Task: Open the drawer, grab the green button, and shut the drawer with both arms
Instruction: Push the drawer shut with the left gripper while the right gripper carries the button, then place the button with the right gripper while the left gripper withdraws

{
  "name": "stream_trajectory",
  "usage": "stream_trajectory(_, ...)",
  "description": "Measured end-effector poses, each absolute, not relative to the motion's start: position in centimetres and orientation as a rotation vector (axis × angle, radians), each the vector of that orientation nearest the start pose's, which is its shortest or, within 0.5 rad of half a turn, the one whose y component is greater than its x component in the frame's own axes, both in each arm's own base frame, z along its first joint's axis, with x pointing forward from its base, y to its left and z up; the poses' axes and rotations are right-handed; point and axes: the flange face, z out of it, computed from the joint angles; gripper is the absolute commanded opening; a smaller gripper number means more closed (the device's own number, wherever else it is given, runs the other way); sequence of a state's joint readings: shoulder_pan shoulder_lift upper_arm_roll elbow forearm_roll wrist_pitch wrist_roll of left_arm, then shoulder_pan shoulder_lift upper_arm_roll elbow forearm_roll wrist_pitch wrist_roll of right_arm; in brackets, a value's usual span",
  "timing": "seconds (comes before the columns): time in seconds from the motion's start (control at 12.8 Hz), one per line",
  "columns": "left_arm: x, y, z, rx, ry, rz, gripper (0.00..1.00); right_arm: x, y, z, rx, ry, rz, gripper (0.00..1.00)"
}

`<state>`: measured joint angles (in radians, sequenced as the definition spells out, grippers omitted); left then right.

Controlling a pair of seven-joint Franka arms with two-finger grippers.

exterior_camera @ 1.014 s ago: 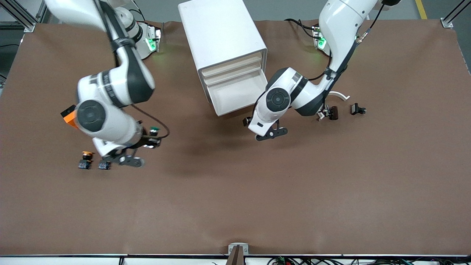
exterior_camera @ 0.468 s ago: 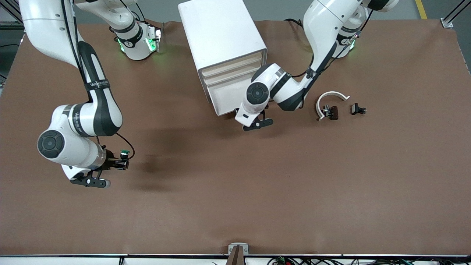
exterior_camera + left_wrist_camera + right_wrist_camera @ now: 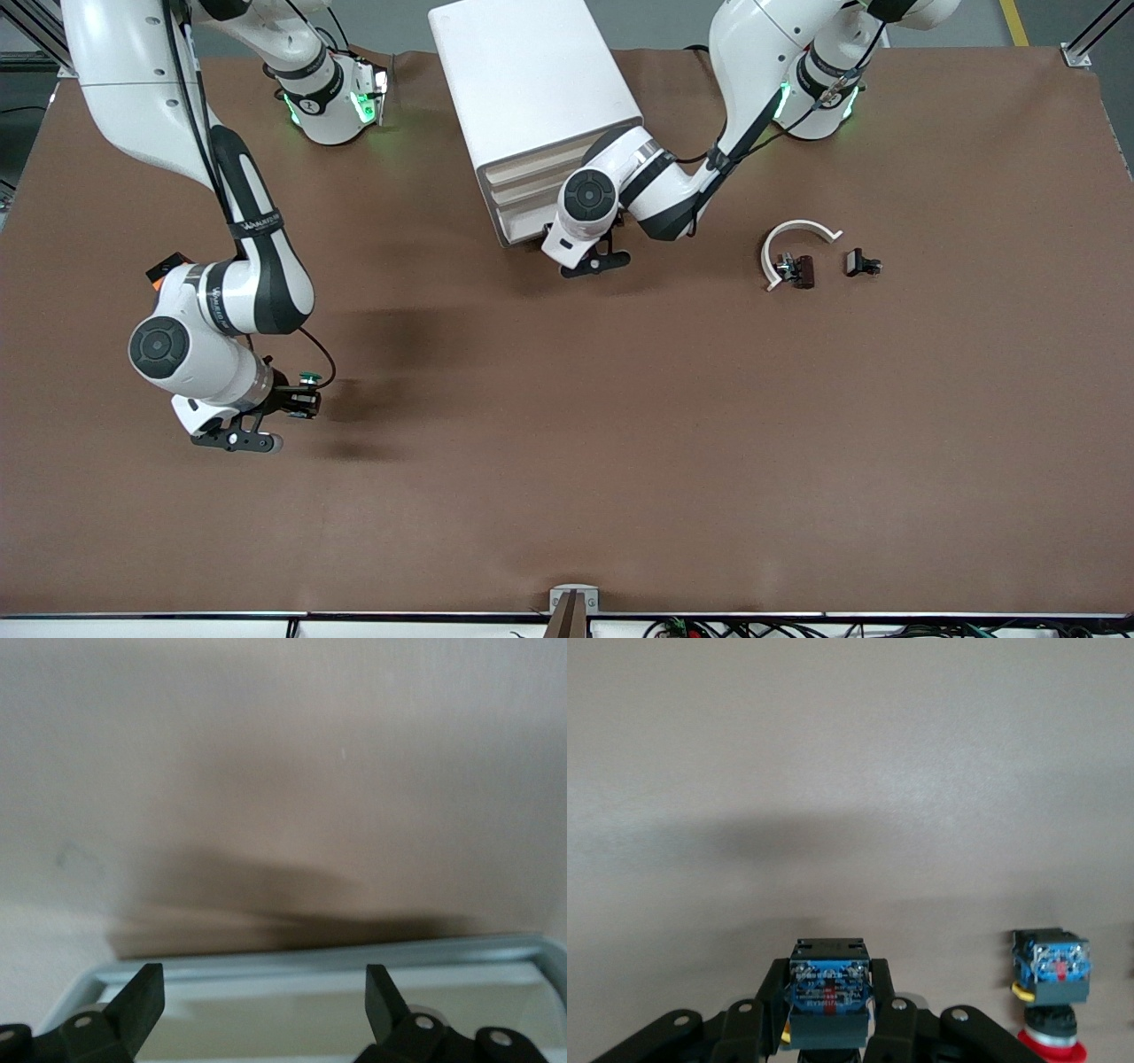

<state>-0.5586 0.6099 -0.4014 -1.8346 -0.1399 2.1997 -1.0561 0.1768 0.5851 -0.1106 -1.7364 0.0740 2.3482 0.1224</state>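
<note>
The white cabinet (image 3: 532,89) stands near the arms' bases. Its lowest drawer (image 3: 521,232) is pushed almost fully in. My left gripper (image 3: 556,250) is at that drawer's front, open and empty; in the left wrist view (image 3: 263,1001) the drawer's pale rim (image 3: 354,954) lies between the fingertips. My right gripper (image 3: 299,400) is shut on the green-capped button (image 3: 309,379), low over the table toward the right arm's end. In the right wrist view (image 3: 829,1005) the fingers clamp the button's grey-blue body (image 3: 829,988).
A red-capped button (image 3: 1050,979) stands on the table close beside the right gripper. An orange and black piece (image 3: 161,270) shows by the right arm. A white curved piece (image 3: 797,232) and two small dark parts (image 3: 861,263) lie toward the left arm's end.
The left gripper has pushed the open drawer back into the cabinet. The right gripper has carried the green button away from the cabinet and now hangs over the mat.
</note>
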Motion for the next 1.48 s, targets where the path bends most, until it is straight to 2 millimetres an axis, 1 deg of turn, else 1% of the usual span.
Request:
stream_trajectory(0.16,35.5,-51.3,20.8,-3.051,-0.434,0.668,1.0,66.4,3.9,23.4,-3.144,0.101,-0.104,0.0)
stream_trajectory(0.39,34.4,-51.8,20.8,-3.026,-0.506,0.709,1.0,65.6,3.0,21.9,-3.149,0.086,-0.1,0.0)
stream_trajectory(0.62,34.9,-51.5,20.8,-3.023,-0.544,0.715,1.0,65.2,2.8,20.7,-3.153,0.087,-0.068,0.0)
stream_trajectory(0.7,35.9,-51.3,21.2,-3.033,-0.569,0.706,1.0,65.2,2.6,20.3,-3.154,0.091,-0.057,0.0)
stream_trajectory(0.78,37.9,-50.6,21.8,-3.051,-0.62,0.689,1.0,65.1,2.4,19.9,-3.155,0.093,-0.048,0.0)
stream_trajectory(0.86,40.7,-49.3,22.8,-3.07,-0.693,0.67,1.0,65.0,2.4,19.6,-3.156,0.094,-0.04,0.0)
stream_trajectory(0.94,44.1,-47.5,23.8,-3.094,-0.767,0.645,1.0,64.9,2.4,19.4,-3.157,0.094,-0.035,0.0)
stream_trajectory(1.09,50.8,-42.7,26.2,-3.143,-0.881,0.551,1.0,64.6,2.4,19.0,-3.157,0.093,-0.021,0.0)
stream_trajectory(1.17,53.7,-40.3,27.4,-3.159,-0.937,0.5,1.0,64.4,2.3,18.8,-3.158,0.09,-0.013,0.0)
stream_trajectory(1.25,55.9,-38.1,28.8,-3.171,-0.991,0.448,1.0,64.4,2.3,18.8,-3.158,0.083,-0.016,0.0)
stream_trajectory(1.33,57.7,-36.1,30.2,-3.177,-1.027,0.387,1.0,64.4,2.3,18.8,-3.158,0.08,-0.016,0.35)
stream_trajectory(1.4,59.1,-34.1,31.5,-3.17,-1.031,0.317,1.0,64.4,2.3,18.8,-3.158,0.078,-0.016,0.99)
stream_trajectory(1.48,60.2,-32.1,32.6,-3.152,-1.009,0.236,1.0,64.4,2.3,18.8,-3.158,0.078,-0.016,1.0)
